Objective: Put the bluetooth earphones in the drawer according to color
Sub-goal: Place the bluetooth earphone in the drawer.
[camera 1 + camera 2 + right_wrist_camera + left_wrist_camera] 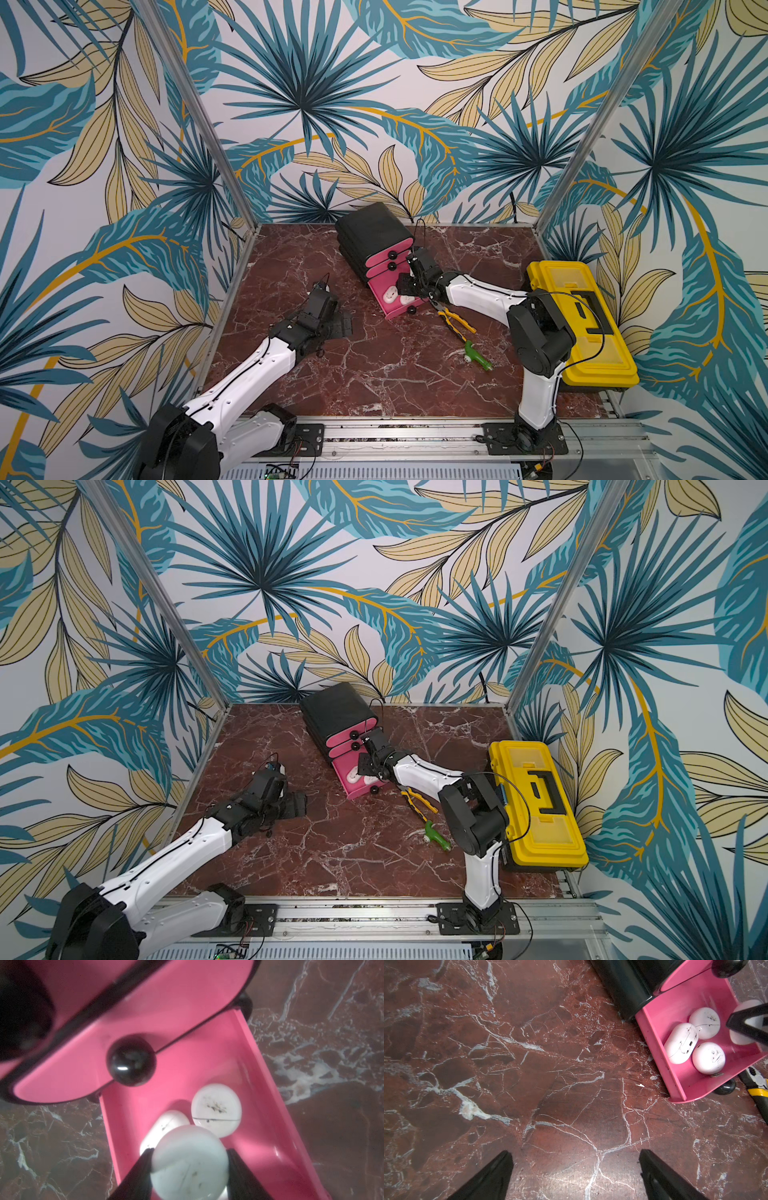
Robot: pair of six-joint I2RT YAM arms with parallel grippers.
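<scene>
A robot lab test cell: leaf-print wall panels [332,83] hang on bare aluminium posts [195,108] around a marble-look worktop [374,374]. A left arm [253,370] and right arm [536,395] are bolted to a slotted aluminium rail [395,432], their cables exposed.

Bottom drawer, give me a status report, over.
Left gripper jaws open, empty, over table. Right gripper jaws shut on white earphone case, over open bottom drawer. Three white cases inside. Pliers beside drawer, not blocking.
</scene>
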